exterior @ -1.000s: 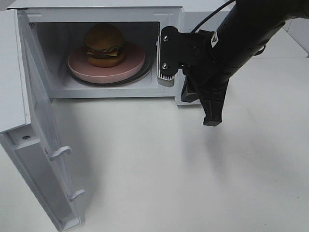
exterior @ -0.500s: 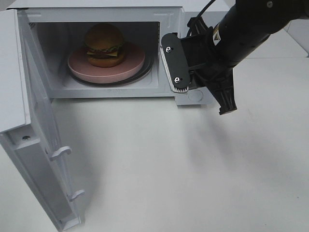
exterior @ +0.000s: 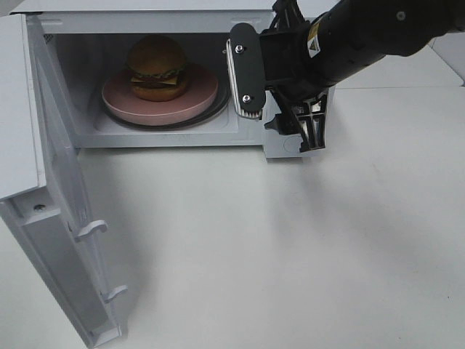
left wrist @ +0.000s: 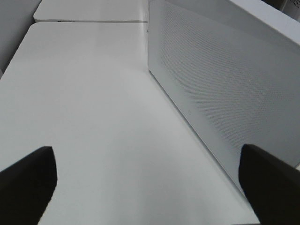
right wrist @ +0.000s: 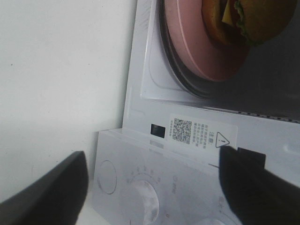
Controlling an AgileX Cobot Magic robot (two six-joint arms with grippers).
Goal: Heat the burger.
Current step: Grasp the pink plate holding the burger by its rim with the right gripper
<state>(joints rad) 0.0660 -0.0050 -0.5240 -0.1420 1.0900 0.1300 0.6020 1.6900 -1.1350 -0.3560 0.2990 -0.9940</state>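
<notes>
The burger (exterior: 156, 67) has a golden-brown bun and stands on a round pink plate (exterior: 200, 102) inside the open microwave (exterior: 145, 20). The right wrist view shows it too (right wrist: 255, 16), on the plate (right wrist: 201, 51). My right gripper (exterior: 280, 102) is open and empty in front of the microwave's control panel (right wrist: 150, 187), right of the cavity opening; it also shows in the right wrist view (right wrist: 152, 164). My left gripper (left wrist: 145, 154) is open and empty above the bare table beside a white perforated microwave wall (left wrist: 225, 79). It is out of the exterior view.
The microwave door (exterior: 65, 218) hangs wide open at the left, reaching toward the table's front edge. Two round dials (right wrist: 143, 199) sit on the control panel. The white table (exterior: 290, 254) stretches in front of the microwave.
My right gripper has risen, turned and moved left and back, from over the table in front of the microwave to right against its control panel. The burger, plate and door have not moved.
</notes>
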